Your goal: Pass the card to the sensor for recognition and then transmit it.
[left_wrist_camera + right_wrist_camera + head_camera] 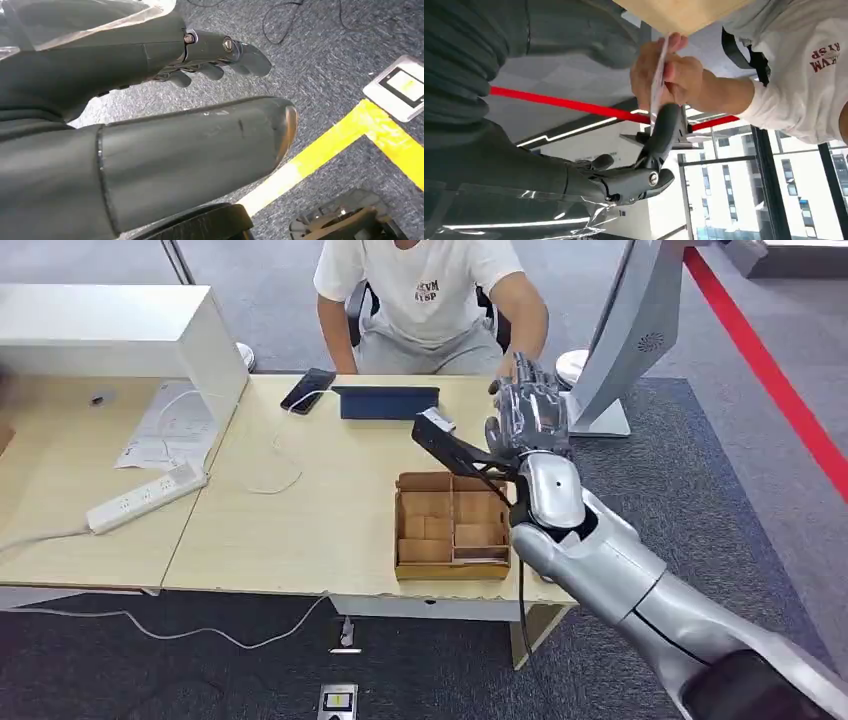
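My right hand is raised over the table's far right corner, in front of a seated person. In the right wrist view a white card stands edge-on, and the person's hand grips its upper part. The card's lower end lies against one of my bent fingers. My thumb stays apart from the card, so I am not pinching it. A dark blue flat device lies on the table to the left of this hand. My left hand hangs over the carpet, holding nothing.
A compartmented cardboard box sits at the table's front right, under my right forearm. A black phone, a white power strip and papers lie further left. A white standing screen rises beside the table's right end.
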`<action>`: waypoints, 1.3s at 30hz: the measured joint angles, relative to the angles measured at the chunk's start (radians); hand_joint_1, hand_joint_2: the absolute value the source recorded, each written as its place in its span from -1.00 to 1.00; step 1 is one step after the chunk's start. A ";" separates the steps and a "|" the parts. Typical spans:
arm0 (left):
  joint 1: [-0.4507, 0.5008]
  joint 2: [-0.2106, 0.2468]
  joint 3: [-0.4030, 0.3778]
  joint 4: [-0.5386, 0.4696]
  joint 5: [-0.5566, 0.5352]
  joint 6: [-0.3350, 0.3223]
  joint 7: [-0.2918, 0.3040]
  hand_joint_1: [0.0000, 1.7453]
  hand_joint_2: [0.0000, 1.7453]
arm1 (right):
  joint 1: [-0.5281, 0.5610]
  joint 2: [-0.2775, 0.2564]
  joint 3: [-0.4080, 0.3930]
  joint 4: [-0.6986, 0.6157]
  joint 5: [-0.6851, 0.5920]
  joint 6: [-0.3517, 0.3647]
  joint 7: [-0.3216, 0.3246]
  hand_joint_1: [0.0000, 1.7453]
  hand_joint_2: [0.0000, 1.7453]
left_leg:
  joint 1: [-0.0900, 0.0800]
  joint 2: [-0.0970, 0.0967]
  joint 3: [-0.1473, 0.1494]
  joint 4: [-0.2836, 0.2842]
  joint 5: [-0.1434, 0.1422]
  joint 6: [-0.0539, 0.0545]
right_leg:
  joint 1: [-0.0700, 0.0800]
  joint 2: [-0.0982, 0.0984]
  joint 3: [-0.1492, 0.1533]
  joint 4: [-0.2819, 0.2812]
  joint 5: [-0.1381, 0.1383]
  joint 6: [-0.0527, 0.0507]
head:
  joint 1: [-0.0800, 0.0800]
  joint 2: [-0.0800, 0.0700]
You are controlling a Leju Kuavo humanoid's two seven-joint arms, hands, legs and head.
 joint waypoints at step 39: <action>0.054 -0.021 0.008 0.024 0.090 0.066 -0.108 -1.00 -1.00 | 0.458 -0.180 0.035 -0.494 -0.240 -0.313 -0.376 -1.00 1.00 | 0.000 0.001 0.002 0.000 0.000 0.000 | 0.001 0.000 0.001 -0.001 0.001 -0.001 | 0.000 0.000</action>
